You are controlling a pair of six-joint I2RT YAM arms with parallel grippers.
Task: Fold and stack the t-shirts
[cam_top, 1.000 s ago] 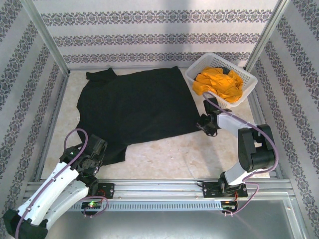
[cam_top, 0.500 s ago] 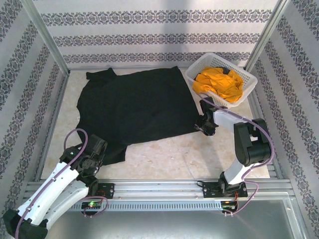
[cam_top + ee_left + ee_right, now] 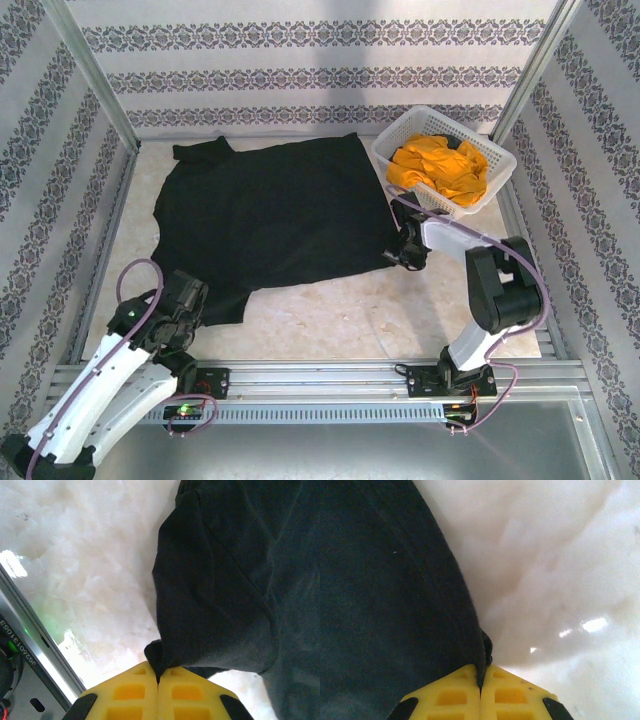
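A soft, short-sleeved, plain black t-shirt (image 3: 270,215) is spread almost flat on the pale marbled table top (image 3: 350,310), covering much of the left and middle of the surface. A flap of the cloth juts toward the far left corner, and a narrower tongue of it reaches down toward the near left.

That near left tongue is gripped by the left gripper (image 3: 192,300). In the left wrist view, the yellow pads of the left gripper (image 3: 158,675) are pressed together, with a small fold of the black t-shirt (image 3: 225,580) pinched between their tips. The cloth is seen draping away from the pinch over the table top (image 3: 90,570), and a grey metal rail (image 3: 35,625) runs along the lower left of that view.

The near right corner of the garment is taken by the right gripper (image 3: 398,255). In the right wrist view, the pads of the right gripper (image 3: 481,677) are likewise closed, and the edge of the black t-shirt (image 3: 380,605) is caught in the seam between them, with bare table top (image 3: 560,555) to its right.

A crumpled orange-yellow t-shirt (image 3: 440,168) of soft cloth is heaped inside a white plastic lattice basket (image 3: 497,180), which is set at the far right corner, just beside the right edge of the black t-shirt. The two garments are kept apart by the basket wall.
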